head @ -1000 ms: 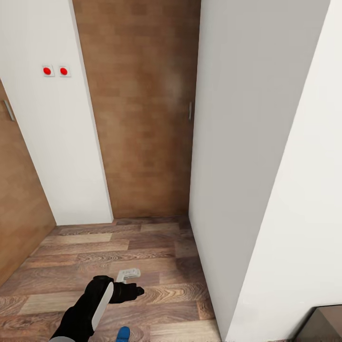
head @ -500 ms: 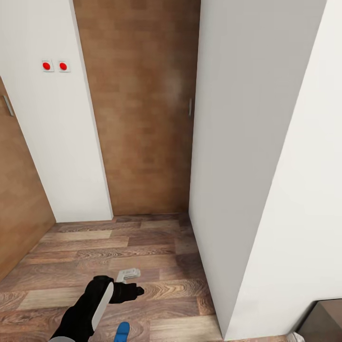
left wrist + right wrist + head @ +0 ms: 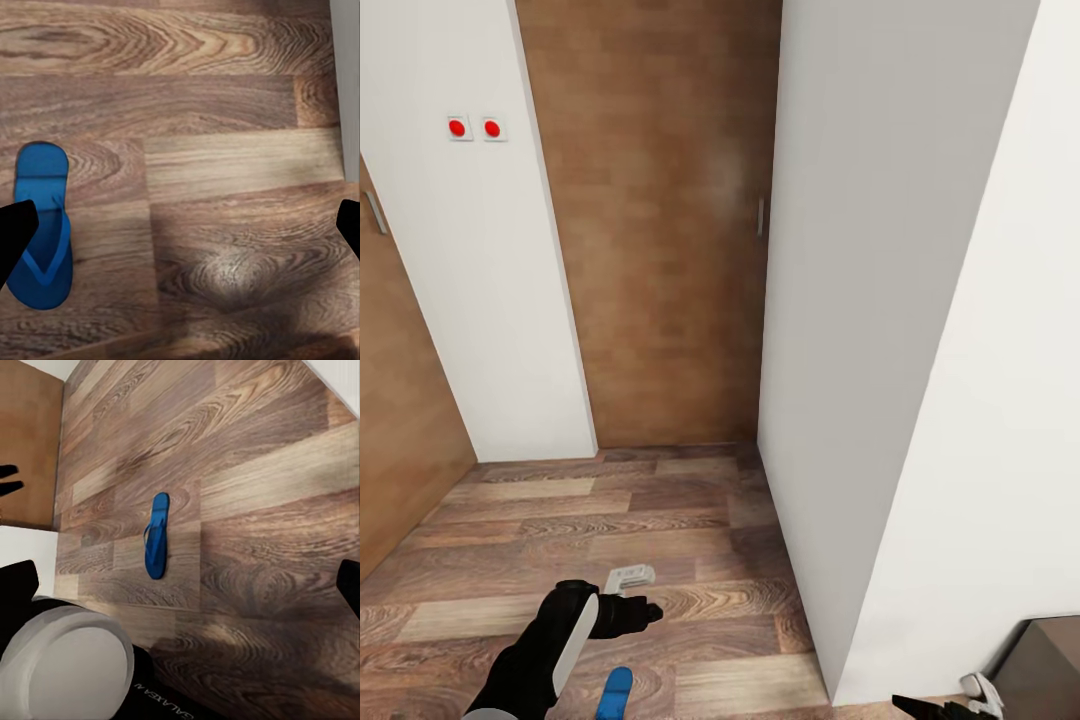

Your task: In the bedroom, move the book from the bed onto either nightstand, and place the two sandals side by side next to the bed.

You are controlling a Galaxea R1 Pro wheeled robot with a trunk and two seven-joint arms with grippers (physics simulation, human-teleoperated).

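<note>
A single blue sandal [image 3: 615,694] lies flat on the wood-plank floor [image 3: 690,530] at the bottom edge of the head view, just right of and below the left end effector [image 3: 645,612], which hovers over the floor with its dark fingers pointing toward the right of the frame. In the left wrist view the sandal [image 3: 42,229] sits at the left side, its long axis running up and down the frame, rounded heel uppermost; one black fingertip [image 3: 13,234] overlaps its edge while the other shows at the far right edge, so the end effector is spread wide and grasps nothing. The left arm is clearly the nearer one.

The right end effector [image 3: 950,705] peeks in at the lower right corner of the head view; its fingertips are wide apart and empty in its wrist view, where the sandal [image 3: 157,535] lies well off, mid-frame.

The only legible writing is part of "GALAXEA" on the robot's body [image 3: 161,703].
</note>
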